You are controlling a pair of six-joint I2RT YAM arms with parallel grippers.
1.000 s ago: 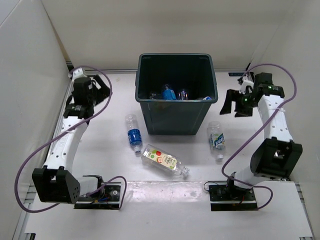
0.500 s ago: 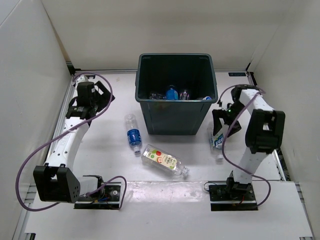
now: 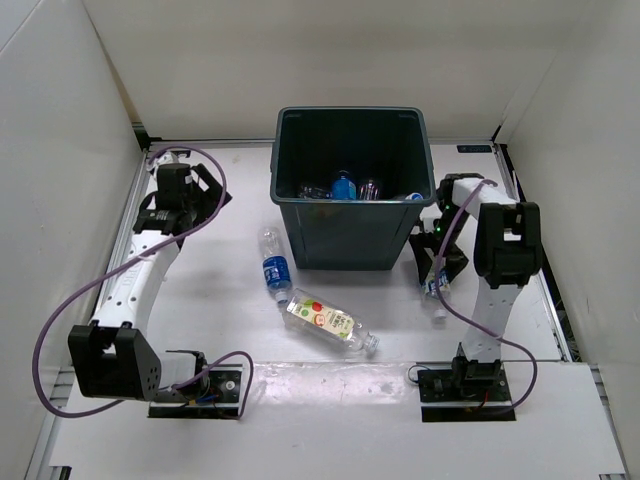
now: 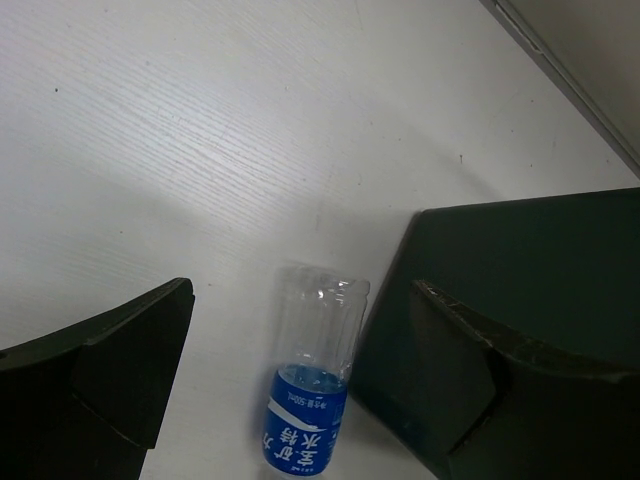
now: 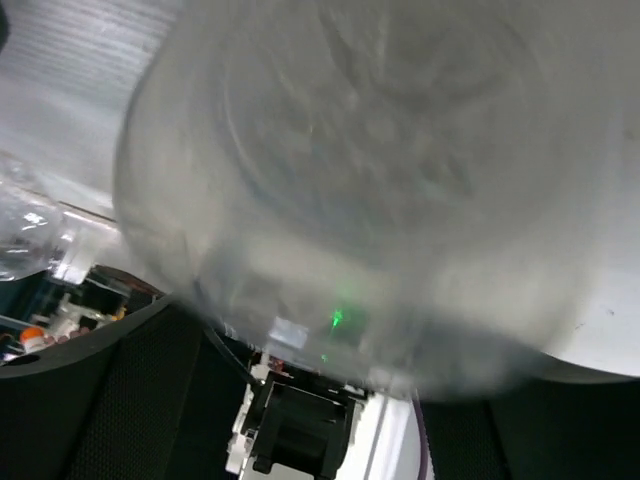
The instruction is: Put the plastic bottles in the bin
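The dark bin (image 3: 352, 113) stands at the middle back with several bottles inside, one blue-capped (image 3: 343, 186). A blue-labelled bottle (image 3: 272, 265) lies left of the bin. In the left wrist view this bottle (image 4: 312, 380) lies between my open fingers, next to the bin wall (image 4: 560, 260). The fruit-label bottle (image 3: 325, 320) lies in front of the bin. My left gripper (image 3: 210, 197) is open, above and left of the blue-labelled bottle. My right gripper (image 3: 432, 262) is open, straddling the white-and-blue bottle (image 3: 436, 288), which fills the right wrist view (image 5: 350, 170) as a blur.
White walls enclose the table on the left, back and right. Purple cables loop from both arms. The arm bases (image 3: 200, 385) sit on the near edge. The bin's right wall is close to my right gripper.
My right arm has swung in from the far right and dropped down over the white-and-blue bottle beside the bin. My left gripper has shifted slightly nearer the blue-labelled bottle.
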